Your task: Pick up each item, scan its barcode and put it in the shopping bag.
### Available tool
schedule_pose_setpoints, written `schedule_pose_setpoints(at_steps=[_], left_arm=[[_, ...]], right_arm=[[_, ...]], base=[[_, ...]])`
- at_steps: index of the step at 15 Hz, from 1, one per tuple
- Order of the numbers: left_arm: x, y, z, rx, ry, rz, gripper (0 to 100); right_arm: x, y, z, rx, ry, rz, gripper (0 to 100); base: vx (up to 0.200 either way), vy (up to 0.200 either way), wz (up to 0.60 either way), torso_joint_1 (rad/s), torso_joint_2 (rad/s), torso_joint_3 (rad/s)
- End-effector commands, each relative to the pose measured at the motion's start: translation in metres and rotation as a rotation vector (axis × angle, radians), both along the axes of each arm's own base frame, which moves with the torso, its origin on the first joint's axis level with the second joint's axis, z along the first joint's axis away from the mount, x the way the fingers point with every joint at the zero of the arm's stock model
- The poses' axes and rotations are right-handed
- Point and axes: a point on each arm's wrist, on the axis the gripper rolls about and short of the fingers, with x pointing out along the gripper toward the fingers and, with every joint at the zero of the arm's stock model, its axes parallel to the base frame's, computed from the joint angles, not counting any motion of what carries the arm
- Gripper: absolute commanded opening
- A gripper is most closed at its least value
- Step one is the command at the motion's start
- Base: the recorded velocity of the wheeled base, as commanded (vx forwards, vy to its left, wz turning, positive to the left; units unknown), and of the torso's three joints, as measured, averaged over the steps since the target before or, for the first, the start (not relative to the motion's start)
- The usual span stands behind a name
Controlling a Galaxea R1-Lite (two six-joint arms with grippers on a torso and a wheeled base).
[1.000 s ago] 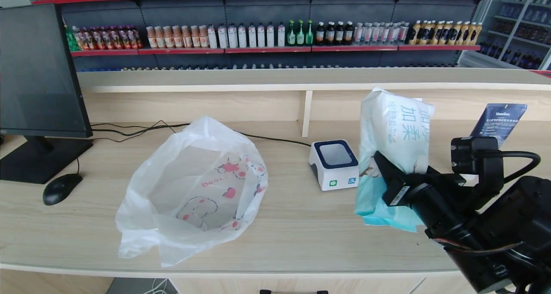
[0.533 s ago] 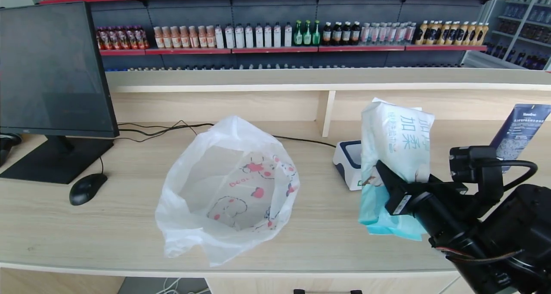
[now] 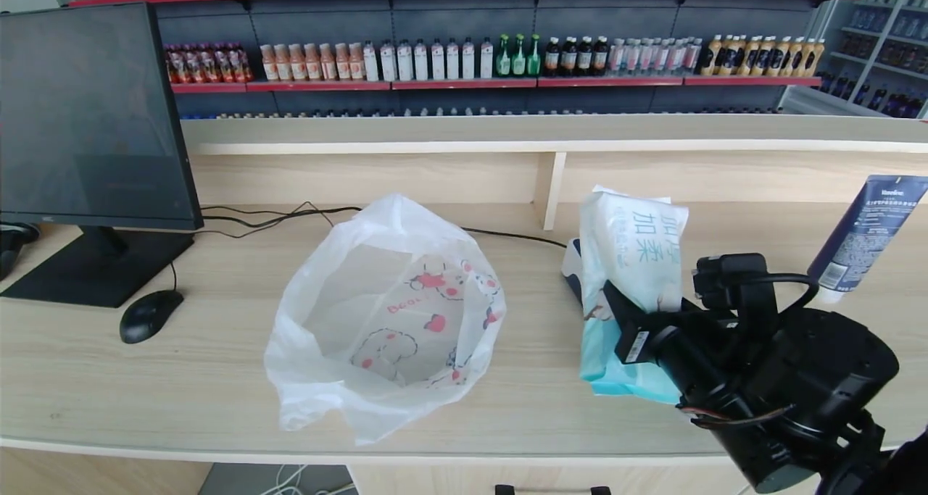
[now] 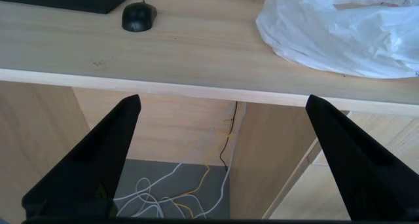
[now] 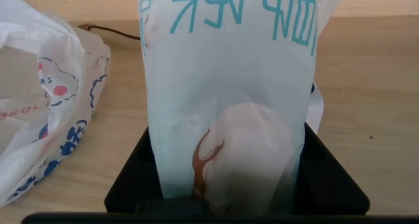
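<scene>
Right tool (image 3: 628, 322) clamped on tissue pack (image 3: 632, 245). Pack is upright, right in front of scanner (image 3: 570, 264) on table (image 3: 145, 386). Should face barcode to scanner window, hold steady, then carry to shopping bag (image 3: 384, 314) mouth.

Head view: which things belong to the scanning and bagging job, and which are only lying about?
Job: tissue pack held in the right tool; shopping bag; scanner behind the pack; blue tube, probably a later item.
Lying about: monitor; mouse; cables; shelf bottles.
</scene>
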Motion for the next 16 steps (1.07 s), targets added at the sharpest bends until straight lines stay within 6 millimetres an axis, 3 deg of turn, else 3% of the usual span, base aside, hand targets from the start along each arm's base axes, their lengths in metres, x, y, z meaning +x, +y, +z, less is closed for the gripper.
schedule_pose_setpoints(at_steps=[1, 5, 16], left_arm=[[0.000, 0.000, 0.000, -0.002, -0.002, 0.002, 100], [0.000, 0.000, 0.000, -0.002, -0.002, 0.000, 100], [0.000, 0.000, 0.000, -0.002, -0.002, 0.002, 100]], right_arm=[[0.006, 0.006, -0.013, -0.026, 0.034, 0.002, 0], [0.017, 0.001, -0.011, 0.016, 0.024, -0.073, 0], [0.024, -0.005, -0.014, 0.026, 0.030, -0.156, 0]], base=[[0.000, 0.000, 0.00, 0.000, 0.00, 0.000], [0.000, 0.000, 0.00, 0.000, 0.00, 0.000], [0.000, 0.000, 0.00, 0.000, 0.00, 0.000]])
